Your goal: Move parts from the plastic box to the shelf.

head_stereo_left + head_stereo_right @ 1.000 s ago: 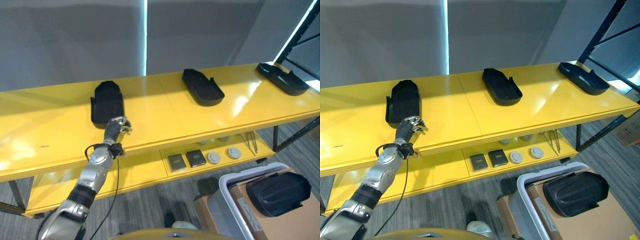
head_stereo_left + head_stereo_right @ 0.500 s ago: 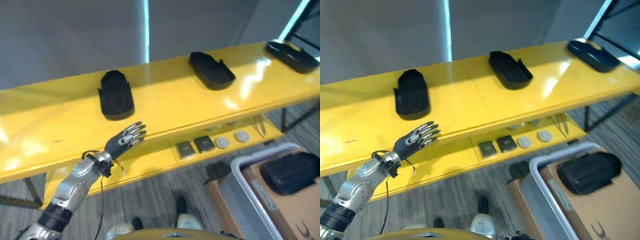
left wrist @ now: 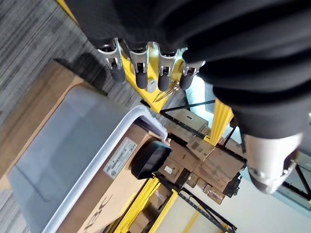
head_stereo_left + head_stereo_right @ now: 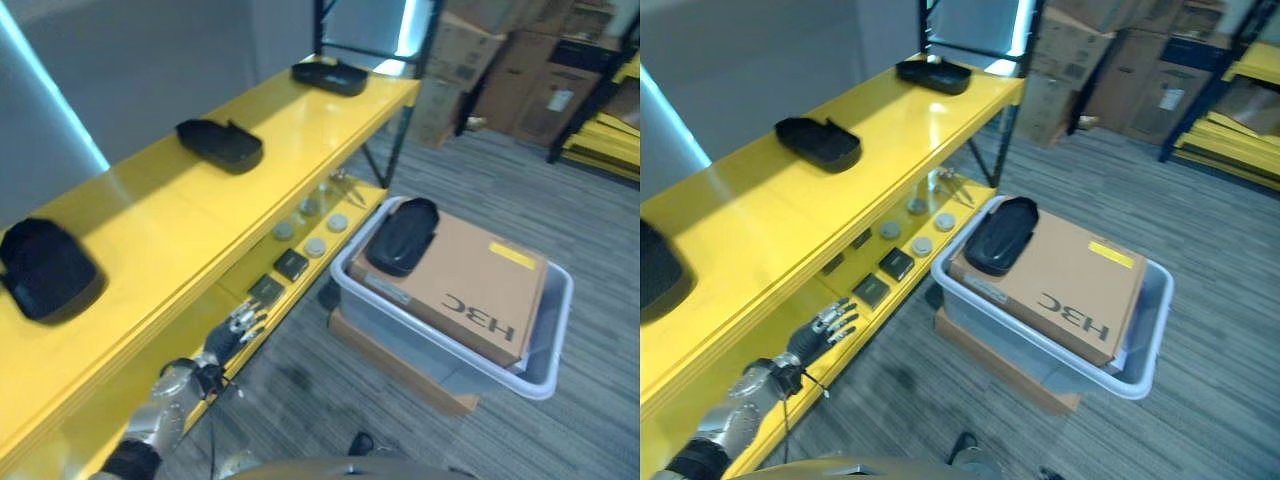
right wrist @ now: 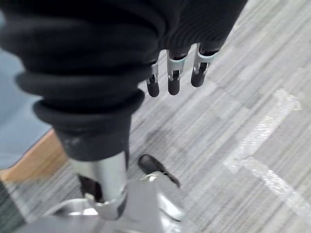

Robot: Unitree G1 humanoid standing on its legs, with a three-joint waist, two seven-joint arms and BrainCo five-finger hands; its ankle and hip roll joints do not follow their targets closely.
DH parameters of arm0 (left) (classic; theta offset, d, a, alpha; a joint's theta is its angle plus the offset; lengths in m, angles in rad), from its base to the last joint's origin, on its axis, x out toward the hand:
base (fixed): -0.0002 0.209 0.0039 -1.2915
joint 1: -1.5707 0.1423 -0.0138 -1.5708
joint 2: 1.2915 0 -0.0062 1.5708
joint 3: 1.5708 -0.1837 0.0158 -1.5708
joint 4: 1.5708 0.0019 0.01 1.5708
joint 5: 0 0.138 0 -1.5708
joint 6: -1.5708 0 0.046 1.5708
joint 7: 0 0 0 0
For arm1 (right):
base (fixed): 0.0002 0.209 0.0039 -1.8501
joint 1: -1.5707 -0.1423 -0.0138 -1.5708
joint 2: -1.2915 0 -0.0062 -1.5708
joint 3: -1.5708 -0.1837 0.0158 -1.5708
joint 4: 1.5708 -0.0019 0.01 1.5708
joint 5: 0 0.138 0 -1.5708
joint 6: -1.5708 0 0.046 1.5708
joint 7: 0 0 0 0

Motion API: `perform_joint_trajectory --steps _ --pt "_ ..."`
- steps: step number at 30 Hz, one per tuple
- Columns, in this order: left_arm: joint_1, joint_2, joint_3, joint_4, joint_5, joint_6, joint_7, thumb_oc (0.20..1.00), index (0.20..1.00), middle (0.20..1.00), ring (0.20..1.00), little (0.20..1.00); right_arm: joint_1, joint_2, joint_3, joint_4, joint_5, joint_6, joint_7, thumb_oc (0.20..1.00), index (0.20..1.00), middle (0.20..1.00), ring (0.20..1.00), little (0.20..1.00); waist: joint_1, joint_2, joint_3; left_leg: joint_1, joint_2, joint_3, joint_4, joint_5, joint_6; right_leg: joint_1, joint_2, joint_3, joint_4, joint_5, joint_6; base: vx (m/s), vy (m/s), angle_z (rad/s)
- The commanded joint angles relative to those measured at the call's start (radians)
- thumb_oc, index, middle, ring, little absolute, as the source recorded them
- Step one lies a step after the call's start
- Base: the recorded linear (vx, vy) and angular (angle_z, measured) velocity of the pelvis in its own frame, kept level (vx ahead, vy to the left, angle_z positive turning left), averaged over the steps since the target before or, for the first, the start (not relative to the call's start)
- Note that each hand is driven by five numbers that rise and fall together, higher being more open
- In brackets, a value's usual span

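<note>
- Left eye view: three black parts sit on the yellow shelf [image 4: 150, 215], the near part [image 4: 45, 270], the middle part [image 4: 220, 143] and the far part [image 4: 330, 75]. One remaining part [image 4: 402, 235] lies on the cardboard carton [image 4: 470, 290] inside the plastic box [image 4: 548, 330]. The left hand [image 4: 235, 325], fingers straight and empty, hangs by the lower shelf edge, well apart from the box
- Right eye view: same layout; the remaining part rests near the carton's corner, so a careless reach could likely nudge it off into the box, or the hand could clip the shelf edge on its way across
- Left wrist view: fingers relaxed, holding nothing, box and part beyond them
- Right wrist view: the right hand [image 5: 175, 73] hangs loose over the carpet floor [image 5: 243, 121], grasping nothing; a one-handed grab on the wide part might slip
</note>
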Motion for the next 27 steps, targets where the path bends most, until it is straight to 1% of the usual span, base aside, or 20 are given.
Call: perform_joint_trajectory --steps 1,2,3,4,5,6,7,8,9,10,11,12,15,17,19,20,22,24,25,27 --pt "-0.035 0.004 -0.004 -0.005 0.105 -0.059 0.054 1.000 1.000 1.000 1.000 1.000 -0.038 0.013 -0.023 0.046 -0.002 0.011 -0.018 1.000 1.000 1.000 1.000 1.000 0.012 -0.067 0.042 -0.096 -0.046 -0.028 0.106 -0.029 0.044 0.034 -0.067 0.036 -0.054 0.040 0.106 0.05 -0.173 -0.41" --pt "-0.039 0.000 -0.006 0.006 0.110 -0.060 0.059 1.000 1.000 1.000 1.000 1.000 -0.038 0.011 -0.025 0.046 -0.007 0.011 -0.019 1.000 1.000 1.000 1.000 1.000 0.013 -0.066 0.044 -0.108 -0.033 -0.040 0.135 -0.027 0.034 0.036 -0.060 0.041 -0.058 0.038 0.099 0.07 -0.172 -0.68" --pt "-0.037 -0.015 0.003 0.055 0.113 -0.057 0.086 1.000 1.000 1.000 1.000 1.000 -0.048 -0.008 -0.027 0.048 -0.015 0.009 -0.033 1.000 1.000 1.000 1.000 1.000 0.037 -0.066 0.067 -0.182 -0.027 -0.184 0.266 0.015 0.000 0.048 -0.033 0.101 -0.063 0.025 0.074 0.03 -0.096 -0.89" --pt "-0.035 -0.019 0.008 0.068 0.109 -0.054 0.094 1.000 1.000 1.000 1.000 1.000 -0.055 -0.018 -0.030 0.051 -0.010 0.004 -0.035 1.000 1.000 1.000 1.000 1.000 0.046 -0.059 0.075 -0.210 -0.035 -0.242 0.295 0.017 -0.006 0.047 -0.022 0.121 -0.061 0.021 0.069 0.04 -0.006 -0.89" --pt "-0.023 -0.021 0.020 0.092 0.099 -0.048 0.106 1.000 1.000 1.000 1.000 1.000 -0.072 -0.032 -0.034 0.058 0.010 -0.004 -0.033 1.000 1.000 1.000 1.000 1.000 0.071 -0.051 0.087 -0.224 -0.074 -0.334 0.256 0.008 0.000 0.043 -0.016 0.164 -0.057 0.021 0.073 0.00 0.062 -1.29" --pt "-0.024 -0.022 0.020 0.093 0.099 -0.048 0.106 1.000 1.000 1.000 1.000 1.000 -0.073 -0.033 -0.034 0.059 0.010 -0.004 -0.033 1.000 1.000 1.000 1.000 1.000 0.072 -0.052 0.089 -0.220 -0.076 -0.332 0.251 0.010 0.001 0.044 -0.017 0.165 -0.057 0.021 0.074 0.06 0.124 -1.51" --pt "-0.011 -0.022 0.027 0.127 0.124 -0.025 0.135 1.000 1.000 1.000 1.000 1.000 -0.088 -0.041 -0.036 0.066 0.078 -0.025 -0.055 1.000 1.000 1.000 1.000 1.000 0.090 -0.045 0.094 -0.216 -0.094 -0.390 0.174 0.016 -0.001 0.042 -0.012 0.196 -0.061 0.023 0.081 0.00 0.104 -1.79" --pt "-0.007 -0.025 0.033 0.148 0.126 -0.038 0.131 1.000 1.000 1.000 1.000 1.000 -0.101 -0.048 -0.034 0.073 0.086 -0.035 -0.059 1.000 1.000 1.000 1.000 1.000 0.098 -0.047 0.099 -0.219 -0.099 -0.403 0.104 0.065 -0.001 0.033 -0.018 0.203 -0.066 0.036 0.077 0.08 0.235 -1.20" --pt "0.003 -0.027 0.053 0.196 0.168 -0.056 0.122 1.000 1.000 1.000 1.000 1.000 -0.135 -0.068 -0.036 0.078 0.124 -0.031 -0.048 1.000 1.000 1.000 1.000 1.000 0.121 -0.033 0.105 -0.217 -0.088 -0.470 -0.006 0.125 -0.025 0.047 -0.015 0.241 -0.080 0.033 0.082 0.09 0.243 -1.04" --pt "0.003 -0.027 0.061 0.220 0.205 -0.053 0.126 1.000 1.000 1.000 1.000 1.000 -0.150 -0.078 -0.039 0.072 0.207 -0.028 -0.046 1.000 1.000 1.000 1.000 1.000 0.136 -0.021 0.110 -0.216 -0.075 -0.514 -0.058 0.172 -0.039 0.061 -0.012 0.260 -0.087 0.030 0.084 0.18 0.268 -0.90" --pt "-0.001 -0.027 0.064 0.238 0.225 -0.045 0.132 1.000 1.000 1.000 1.000 1.000 -0.164 -0.082 -0.041 0.063 0.276 -0.032 -0.047 1.000 1.000 1.000 1.000 1.000 0.141 -0.015 0.107 -0.219 -0.072 -0.535 -0.079 0.189 -0.042 0.063 -0.014 0.266 -0.087 0.027 0.085 0.12 0.226 -1.01" --pt "-0.006 -0.027 0.061 0.253 0.248 -0.034 0.147 1.000 1.000 1.000 1.000 1.000 -0.185 -0.081 -0.047 0.045 0.325 -0.055 -0.072 1.000 1.000 1.000 1.000 1.000 0.144 -0.010 0.105 -0.204 -0.076 -0.543 -0.096 0.177 -0.039 0.062 -0.023 0.270 -0.080 0.020 0.089 0.06 0.260 -0.95" --pt "0.007 -0.025 0.063 0.282 0.288 0.000 0.192 1.000 1.000 1.000 1.000 1.000 -0.199 -0.086 -0.083 -0.110 0.357 -0.058 -0.126 1.000 1.000 1.000 1.000 1.000 0.127 0.007 0.103 -0.170 -0.081 -0.543 -0.102 0.152 -0.036 0.023 -0.054 0.280 -0.022 0.006 0.104 0.05 0.240 -1.24" --pt "0.043 -0.026 0.071 0.323 0.325 -0.017 0.212 1.000 1.000 1.000 1.000 1.000 -0.188 -0.092 -0.107 -0.324 0.398 -0.052 -0.158 1.000 1.000 1.000 1.000 1.000 0.108 0.007 0.108 -0.152 -0.104 -0.527 -0.098 0.124 -0.020 0.006 -0.082 0.287 -0.001 0.014 0.121 0.06 0.248 -0.66" --pt "0.092 -0.031 0.090 0.365 0.356 -0.042 0.244 1.000 1.000 1.000 1.000 1.000 -0.183 -0.097 -0.140 -0.528 0.352 -0.059 -0.177 1.000 1.000 1.000 1.000 1.000 0.092 0.004 0.111 -0.132 -0.126 -0.515 -0.099 0.101 0.002 -0.003 -0.100 0.306 0.006 0.026 0.137 0.08 0.194 -0.12" --pt "0.100 -0.034 0.097 0.384 0.369 -0.049 0.252 1.000 1.000 1.000 1.000 1.000 -0.186 -0.103 -0.148 -0.566 0.326 -0.094 -0.177 1.000 1.000 1.000 1.000 1.000 0.090 0.003 0.110 -0.127 -0.130 -0.512 -0.099 0.096 0.007 -0.002 -0.104 0.309 0.005 0.027 0.140 0.06 0.103 -0.09" --pt "0.114 -0.041 0.101 0.417 0.390 -0.069 0.261 1.000 1.000 1.000 1.000 1.000 -0.203 -0.116 -0.172 -0.645 0.327 -0.085 -0.169 1.000 1.000 1.000 1.000 1.000 0.090 0.001 0.108 -0.124 -0.135 -0.509 -0.099 0.088 0.013 -0.001 -0.108 0.310 -0.001 0.030 0.144 0.04 0.057 0.08" --pt "0.123 -0.049 0.106 0.454 0.413 -0.084 0.269 1.000 1.000 1.000 1.000 1.000 -0.223 -0.132 -0.195 -0.720 0.277 -0.139 -0.165 1.000 1.000 1.000 1.000 1.000 0.092 0.000 0.107 -0.122 -0.138 -0.509 -0.099 0.082 0.017 -0.002 -0.113 0.308 -0.004 0.033 0.147 0.05 0.065 0.26" --pt "0.133 -0.054 0.109 0.495 0.434 -0.100 0.273 1.000 1.000 1.000 1.000 1.000 -0.253 -0.150 -0.217 -0.819 0.251 -0.127 -0.176 1.000 1.000 1.000 1.000 1.000 0.095 0.000 0.105 -0.120 -0.140 -0.506 -0.101 0.076 0.021 -0.002 -0.117 0.303 -0.009 0.033 0.151 0.05 0.078 0.21" --pt "0.149 -0.060 0.110 0.542 0.458 -0.122 0.272 1.000 1.000 1.000 1.000 1.000 -0.293 -0.180 -0.235 -0.906 0.234 -0.123 -0.192 1.000 1.000 1.000 1.000 1.000 0.102 0.002 0.104 -0.122 -0.140 -0.505 -0.104 0.074 0.023 -0.003 -0.122 0.297 -0.013 0.032 0.153 0.05 0.074 0.04"
